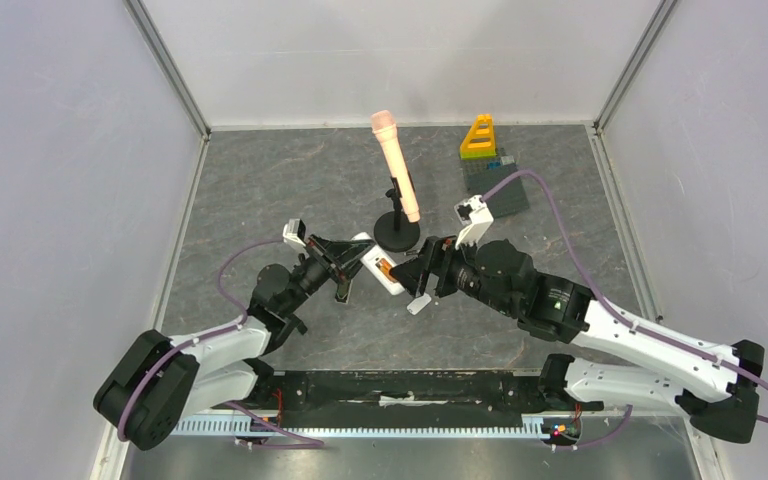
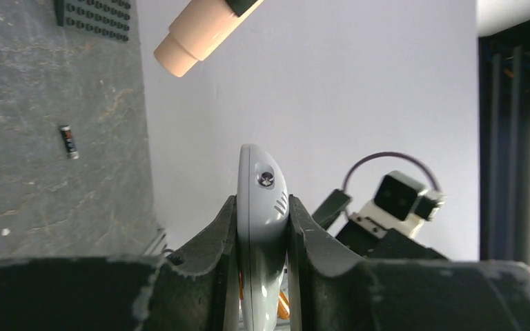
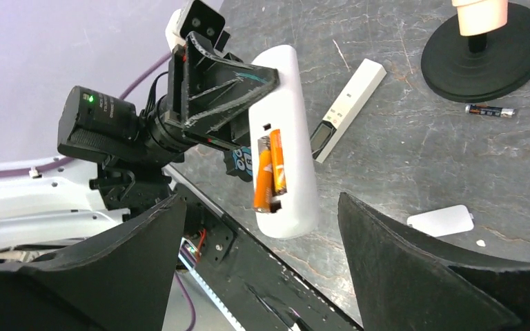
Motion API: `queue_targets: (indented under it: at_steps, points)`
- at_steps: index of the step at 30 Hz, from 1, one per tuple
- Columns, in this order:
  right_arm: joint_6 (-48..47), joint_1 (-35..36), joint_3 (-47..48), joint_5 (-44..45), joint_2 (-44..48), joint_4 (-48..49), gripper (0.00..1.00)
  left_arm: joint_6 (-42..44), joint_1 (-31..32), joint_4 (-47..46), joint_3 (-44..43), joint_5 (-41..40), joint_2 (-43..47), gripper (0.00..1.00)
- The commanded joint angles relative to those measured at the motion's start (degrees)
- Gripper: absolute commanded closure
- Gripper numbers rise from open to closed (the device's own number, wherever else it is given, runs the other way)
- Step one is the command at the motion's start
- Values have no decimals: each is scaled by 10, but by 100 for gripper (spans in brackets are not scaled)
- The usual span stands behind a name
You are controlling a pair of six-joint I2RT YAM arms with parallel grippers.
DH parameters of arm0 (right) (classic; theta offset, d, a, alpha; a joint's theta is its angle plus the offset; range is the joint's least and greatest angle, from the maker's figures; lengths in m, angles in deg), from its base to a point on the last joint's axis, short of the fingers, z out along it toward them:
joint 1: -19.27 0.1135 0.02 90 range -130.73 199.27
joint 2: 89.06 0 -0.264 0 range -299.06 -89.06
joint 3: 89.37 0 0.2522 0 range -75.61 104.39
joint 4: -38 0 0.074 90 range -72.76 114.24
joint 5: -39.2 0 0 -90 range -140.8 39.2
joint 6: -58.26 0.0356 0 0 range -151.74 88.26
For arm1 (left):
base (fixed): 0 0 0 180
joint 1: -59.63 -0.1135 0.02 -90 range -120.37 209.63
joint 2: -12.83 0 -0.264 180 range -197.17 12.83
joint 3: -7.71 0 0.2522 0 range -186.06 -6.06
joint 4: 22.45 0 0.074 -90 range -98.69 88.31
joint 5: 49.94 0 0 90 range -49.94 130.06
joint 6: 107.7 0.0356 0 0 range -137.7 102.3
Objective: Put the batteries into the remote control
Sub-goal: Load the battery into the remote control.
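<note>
Left tool [image 2: 262, 214] clamps white remote control [image 3: 283, 138] off the desk [image 3: 414, 158], open compartment facing right tool [image 3: 261, 200], which is wide and empty. Long axis slants toward near edge. Two orange batteries [image 3: 269, 172] lie lengthwise inside, one probably unseated. They look light, rigid and slick: push mid-barrel. Dark battery [image 3: 490, 110] on desk.

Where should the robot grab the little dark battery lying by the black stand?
Probably around its middle, coming straight down from above. The battery lies flat on the table, so only its top and long sides are free. Close across the thin round body, not end to end. The stand sits close on one side, so go carefully there.
</note>
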Motion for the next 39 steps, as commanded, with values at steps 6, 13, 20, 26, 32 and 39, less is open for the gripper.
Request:
queue_targets:
  at_steps: [6, 13, 20, 26, 32, 39]
  points:
    - [110, 1, -77, 9, 25, 153, 14, -140, 1, -56, -22, -66, 29, 98]
    - [178, 1, -123, 1, 20, 264, 18, -167, 6, -54, -30, -73, 33, 98]
    - [201, 1, -136, 24, 13, 288, 29, -172, 7, -58, -21, -73, 42, 98]
    - [201, 1, -128, 27, -8, 293, 40, -168, 8, -59, -22, -71, 45, 98]
    - [203, 1, -128, 26, -20, 295, 48, -167, 8, -64, -21, -67, 40, 98]
    - [208, 1, -121, 18, -37, 288, 56, -153, 8, -75, -22, -58, 37, 98]
